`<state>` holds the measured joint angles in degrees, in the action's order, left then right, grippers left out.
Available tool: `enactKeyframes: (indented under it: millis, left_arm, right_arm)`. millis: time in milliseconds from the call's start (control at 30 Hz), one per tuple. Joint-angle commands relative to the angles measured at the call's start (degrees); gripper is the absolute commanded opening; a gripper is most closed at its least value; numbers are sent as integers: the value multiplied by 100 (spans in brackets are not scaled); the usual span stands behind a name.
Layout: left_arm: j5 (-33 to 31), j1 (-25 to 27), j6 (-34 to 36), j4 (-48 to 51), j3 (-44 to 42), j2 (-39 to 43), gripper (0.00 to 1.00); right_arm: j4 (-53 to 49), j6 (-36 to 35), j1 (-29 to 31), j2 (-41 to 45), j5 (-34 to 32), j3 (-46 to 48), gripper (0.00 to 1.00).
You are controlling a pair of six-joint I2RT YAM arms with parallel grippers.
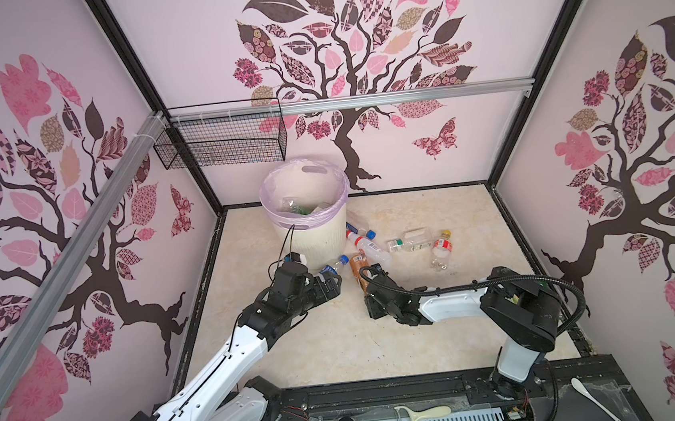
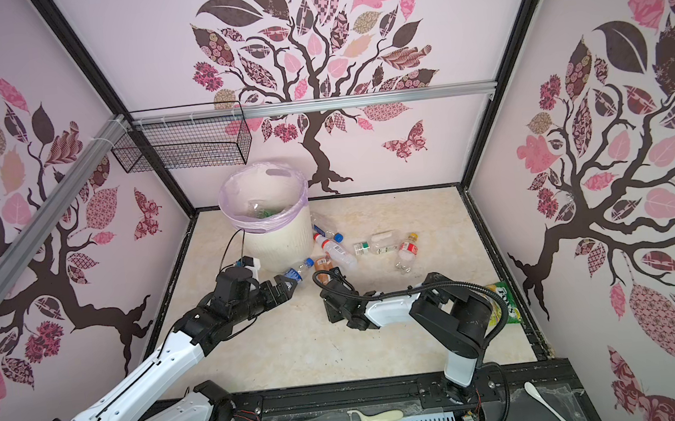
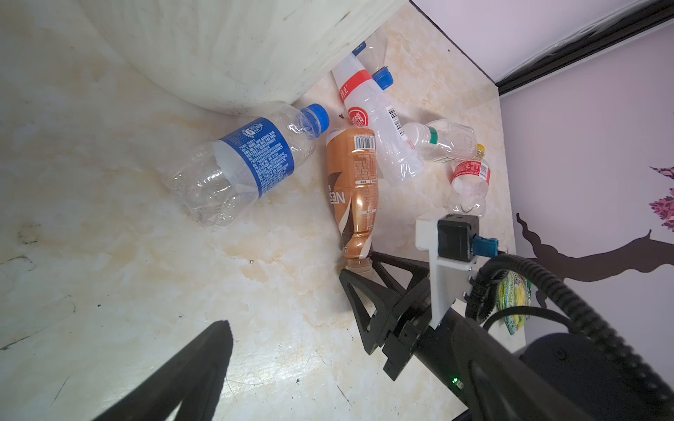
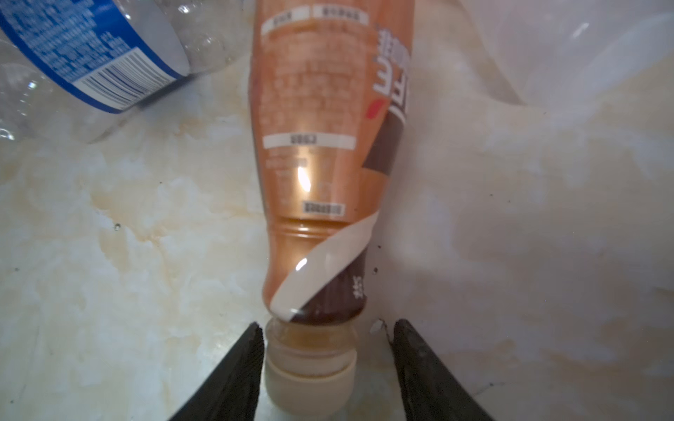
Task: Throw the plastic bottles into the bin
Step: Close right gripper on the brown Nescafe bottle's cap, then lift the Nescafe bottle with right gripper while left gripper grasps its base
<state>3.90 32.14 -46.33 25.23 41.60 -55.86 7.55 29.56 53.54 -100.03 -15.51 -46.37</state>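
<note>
Fingers [image 4: 237, 379] of the right gripper [image 4: 328, 324] stand partly open astride the cap end of the brown bottle [image 4: 328, 145]. One touches the cap and a gap shows at the other, so nothing is clamped. Across from it the left gripper [image 2: 286, 284] is spread wide and empty, near the blue-labelled bottle [image 3: 237, 164].

Largest in the scene, the bin [image 1: 318, 242] stands upright at the back of the surface [image 1: 339, 344], with some bottles already inside. By its foot the remaining plastic bottles [image 1: 368, 248] lie scattered on their sides. Among them the brown bottle has its long axis in line with the right arm's reach, base toward the bin and cap [image 4: 310, 382] toward the fingers. The right arm is plainly the nearer, and closing on the neck looks to be the step in hand.
</note>
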Motion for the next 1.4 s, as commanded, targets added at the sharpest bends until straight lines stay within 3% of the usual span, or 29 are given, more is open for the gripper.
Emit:
enactKeyframes:
  millis: [0, 200, 367, 867, 1367]
  left_arm:
    - [-47, 14, 36, 33, 74, 27, 99]
    - [-40, 16, 38, 34, 76, 7, 98]
    - [32, 18, -7, -34, 127, -104, 98]
    - [330, 143, -315, -624, 1047, -1167, 99]
    - [314, 279, -306, -986, 2033, -2102, 98]
  right_arm:
    - [-176, -60, -28, -201, -193, -118, 52]
    - [-188, -95, -43, -28, -112, -15, 36]
    - [-287, -74, -45, 475, -7, 192, 31]
    - [-829, 150, -30, 2321, 569, 198, 30]
    - [-803, 173, 69, 2971, 1033, -91, 30]
